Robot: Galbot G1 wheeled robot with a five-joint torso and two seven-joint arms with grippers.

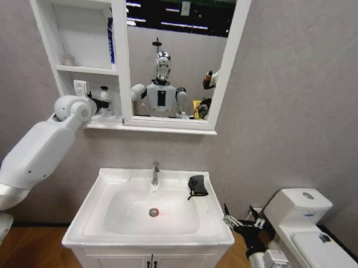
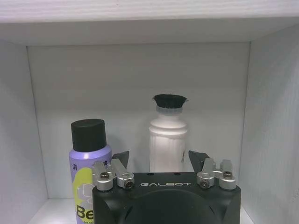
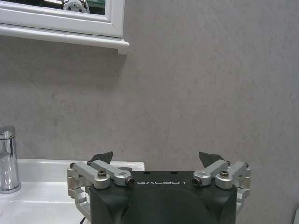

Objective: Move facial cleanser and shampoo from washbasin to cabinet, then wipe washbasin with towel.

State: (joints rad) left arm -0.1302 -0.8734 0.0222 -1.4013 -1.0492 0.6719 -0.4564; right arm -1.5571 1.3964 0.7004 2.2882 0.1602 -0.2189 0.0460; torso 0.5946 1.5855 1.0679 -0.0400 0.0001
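Two bottles parked in the cabinet's (image 1: 70, 49) bottom compartment.

We've got our left gripper (image 2: 161, 161) spread open there, purple spray can (image 2: 89, 170) beside white bottle (image 2: 168, 140). One towel (image 1: 197, 186) sits on the washbasin (image 1: 106, 218) rim right of the tap (image 1: 155, 173); right gripper (image 3: 158, 161) open, low beside the toilet (image 1: 314, 237).
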